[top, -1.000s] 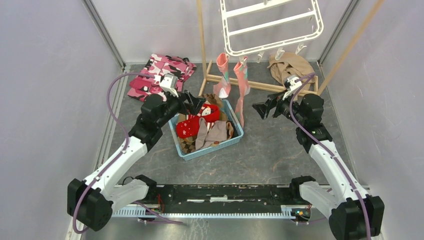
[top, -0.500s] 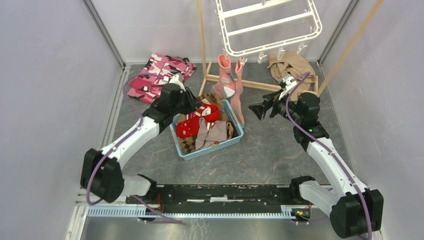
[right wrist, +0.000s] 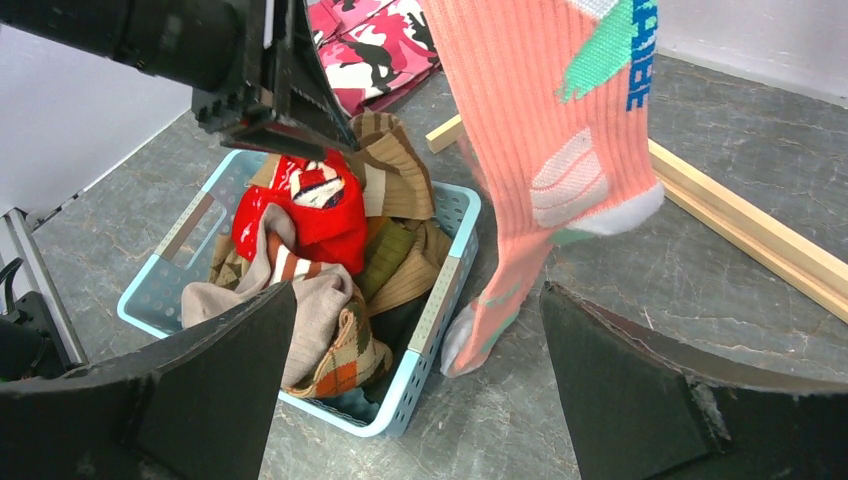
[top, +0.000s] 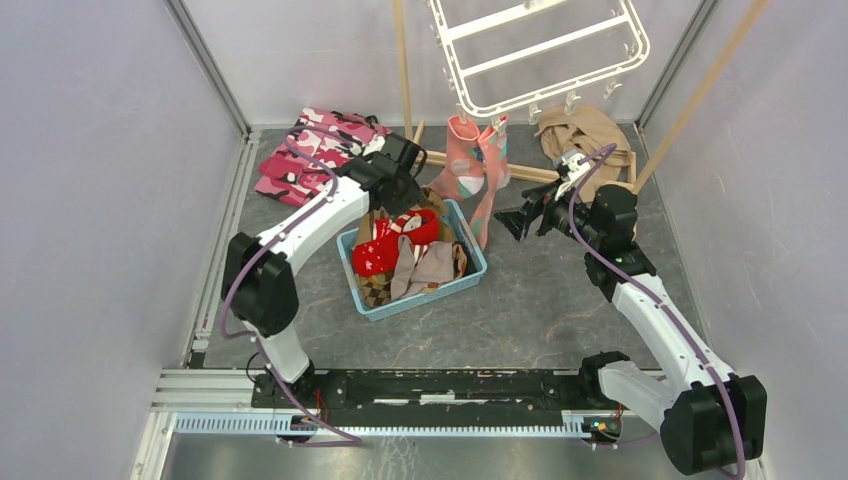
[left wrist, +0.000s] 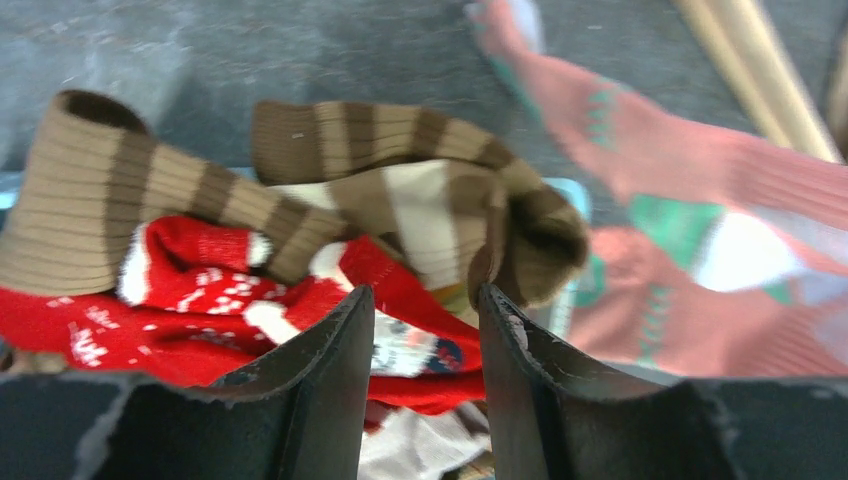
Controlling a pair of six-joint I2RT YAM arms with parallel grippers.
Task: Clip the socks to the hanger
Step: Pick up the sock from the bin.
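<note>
Two salmon-pink socks [top: 478, 170] hang from clips on the white hanger [top: 550, 47]; one fills the top of the right wrist view [right wrist: 540, 130]. More socks lie in a light blue basket [top: 432, 292], among them a red one [top: 385, 245] and a brown cream-striped one [left wrist: 400, 190]. My left gripper [top: 392, 188] hovers over the basket's far end. Its jaws [left wrist: 425, 292] stand partly apart with nothing between them, and the brown sock's fold touches the right fingertip. My right gripper [top: 518, 222] is wide open [right wrist: 417, 290] to the right of the hanging socks.
A pink camouflage garment [top: 315, 150] lies at the back left and a tan cloth [top: 585, 130] at the back right. The wooden pole stand [top: 405, 80] rises behind the basket, its base bar [right wrist: 760, 240] on the floor. Side walls close in.
My left arm has stretched forward over the basket's far end and its jaws have narrowed from wide open. The hanger and the pink socks have swung. The right arm has barely moved.
</note>
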